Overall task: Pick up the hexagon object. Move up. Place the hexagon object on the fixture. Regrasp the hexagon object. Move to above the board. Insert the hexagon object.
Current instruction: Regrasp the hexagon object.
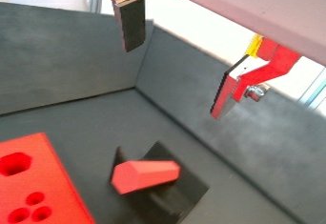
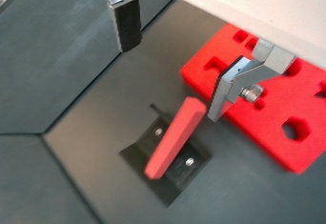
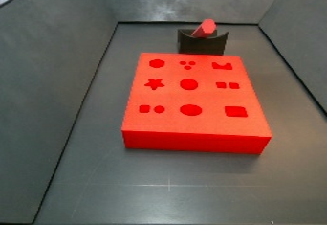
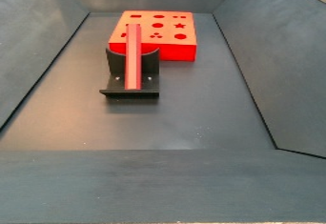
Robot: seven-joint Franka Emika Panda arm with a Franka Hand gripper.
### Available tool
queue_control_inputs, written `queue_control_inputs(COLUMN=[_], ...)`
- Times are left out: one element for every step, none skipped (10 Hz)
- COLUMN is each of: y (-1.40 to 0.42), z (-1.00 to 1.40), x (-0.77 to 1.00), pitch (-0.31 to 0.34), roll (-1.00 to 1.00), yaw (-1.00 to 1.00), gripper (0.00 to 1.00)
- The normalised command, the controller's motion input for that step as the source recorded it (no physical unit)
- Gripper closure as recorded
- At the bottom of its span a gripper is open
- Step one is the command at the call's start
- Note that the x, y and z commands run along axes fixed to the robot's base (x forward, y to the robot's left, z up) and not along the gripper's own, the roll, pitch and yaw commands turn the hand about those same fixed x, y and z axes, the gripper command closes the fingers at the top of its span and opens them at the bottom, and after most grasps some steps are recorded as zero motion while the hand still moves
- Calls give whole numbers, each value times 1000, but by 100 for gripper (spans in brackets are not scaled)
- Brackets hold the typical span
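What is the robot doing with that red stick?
Right now it isn't holding it. The hexagon object lies propped on the fixture, next to the board with the shaped holes. The pincer hangs open and empty above the rod, seen in both wrist views. The side views do not show the pincer. The rod is not in any hole yet.

Hexagon object [image 4: 132,52] lying on fixture [image 4: 128,85]; board [image 4: 159,34] behind.

No readable text, label, brand or number is showing anywhere: the board [image 3: 192,114], the fixture [image 4: 130,87], the hexagon object [image 4: 132,61] and the gripper [image 2: 185,61], hovering above them, are carrying none.
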Motion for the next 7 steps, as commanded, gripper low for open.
queue_control_inputs(y=[-40, -41, -45, -44, -47, -50, -51], z=[-6, -5, -5, -8, -7, -9, -12], x=[97, 100, 97, 95, 99, 102, 103], pitch=[118, 132, 154, 177, 185, 162, 132], roll=[1000, 1000, 1000, 1000, 944, 756, 568], yaw=[90, 100, 127, 166, 202, 214, 223], gripper=[0, 0, 0, 0, 0, 0, 0])
